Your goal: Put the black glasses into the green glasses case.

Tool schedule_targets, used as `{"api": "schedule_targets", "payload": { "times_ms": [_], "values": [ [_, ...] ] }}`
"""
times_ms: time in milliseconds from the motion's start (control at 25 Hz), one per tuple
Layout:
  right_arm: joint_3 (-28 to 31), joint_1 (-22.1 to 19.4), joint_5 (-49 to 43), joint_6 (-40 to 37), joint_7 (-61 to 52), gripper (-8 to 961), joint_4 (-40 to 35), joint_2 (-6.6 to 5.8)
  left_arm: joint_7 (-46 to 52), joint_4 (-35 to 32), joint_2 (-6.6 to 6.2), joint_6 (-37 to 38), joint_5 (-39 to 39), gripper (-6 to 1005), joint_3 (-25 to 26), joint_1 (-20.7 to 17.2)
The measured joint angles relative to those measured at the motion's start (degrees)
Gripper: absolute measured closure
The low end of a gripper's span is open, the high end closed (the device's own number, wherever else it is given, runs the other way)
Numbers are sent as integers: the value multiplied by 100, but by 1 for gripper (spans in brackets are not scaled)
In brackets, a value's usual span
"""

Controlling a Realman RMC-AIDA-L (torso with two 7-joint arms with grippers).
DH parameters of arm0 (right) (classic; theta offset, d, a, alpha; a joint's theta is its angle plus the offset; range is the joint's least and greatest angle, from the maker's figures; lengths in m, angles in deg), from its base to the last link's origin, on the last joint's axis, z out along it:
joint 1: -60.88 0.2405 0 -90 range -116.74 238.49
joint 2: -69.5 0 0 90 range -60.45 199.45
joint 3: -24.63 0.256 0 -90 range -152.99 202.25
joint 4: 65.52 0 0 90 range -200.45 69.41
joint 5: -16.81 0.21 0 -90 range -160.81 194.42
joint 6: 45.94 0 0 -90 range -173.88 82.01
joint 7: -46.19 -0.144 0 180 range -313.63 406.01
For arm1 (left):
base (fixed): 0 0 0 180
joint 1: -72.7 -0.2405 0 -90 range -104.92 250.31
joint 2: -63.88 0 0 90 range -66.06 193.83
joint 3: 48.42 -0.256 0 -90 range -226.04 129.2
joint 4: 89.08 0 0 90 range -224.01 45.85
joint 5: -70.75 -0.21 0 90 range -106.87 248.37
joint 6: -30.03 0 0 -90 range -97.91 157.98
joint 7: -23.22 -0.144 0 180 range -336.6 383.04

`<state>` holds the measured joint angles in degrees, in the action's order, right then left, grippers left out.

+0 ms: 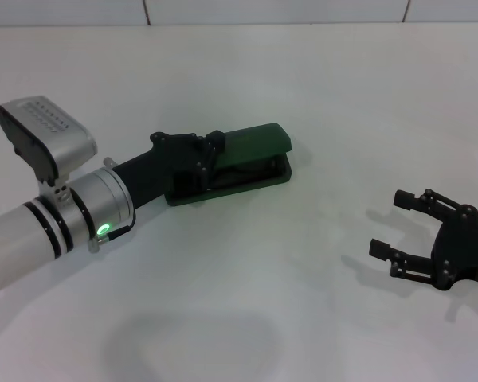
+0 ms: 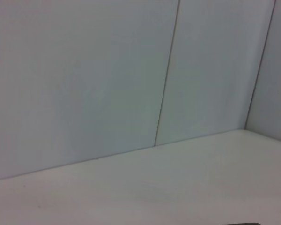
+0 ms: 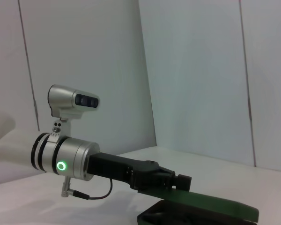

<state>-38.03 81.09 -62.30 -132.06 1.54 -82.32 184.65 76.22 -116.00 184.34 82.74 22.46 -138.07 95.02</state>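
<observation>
The green glasses case point(image 1: 251, 159) lies on the white table point(image 1: 319, 87), a little left of the middle in the head view. It is a dark green hard case with rounded corners, long and narrow. Its lid is lifted only partly, so a dark slot stays open between the lid and the lower shell. Inside this slot something black can be seen point(image 1: 243, 171), and it may be the black glasses, but the shape is too dark and too much covered to say this for sure. No lenses and no temple arms can be made out clearly.

The left gripper point(image 1: 193, 159) is at the left end of the case, and its black fingers touch the lid and the shell there. They cover that end of the case, and I cannot tell if they are closed on the lid or only rest against it. In the right wrist view the same gripper point(image 3: 171, 180) sits on top of the green lid point(image 3: 215, 206), and the lower part of the case is cut off by the edge of the picture.

The right gripper point(image 1: 394, 223) hovers low above the table, far to the right, well apart from the case. Its fingers are spread wide and they hold nothing.

The left wrist view shows only the pale wall point(image 2: 84, 79) and the table surface.
</observation>
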Motion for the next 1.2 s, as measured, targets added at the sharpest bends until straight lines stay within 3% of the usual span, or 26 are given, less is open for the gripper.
{"api": "schedule_targets", "payload": {
  "times_ms": [960, 1200],
  "values": [
    [-4, 0, 7, 0, -7, 84, 8, 7, -675, 531, 14, 409, 335, 883, -8, 35],
    [-3, 0, 18, 3, -9, 84, 2, 7, -330, 469, -38, 809, 404, 877, 4, 66]
  ]
}}
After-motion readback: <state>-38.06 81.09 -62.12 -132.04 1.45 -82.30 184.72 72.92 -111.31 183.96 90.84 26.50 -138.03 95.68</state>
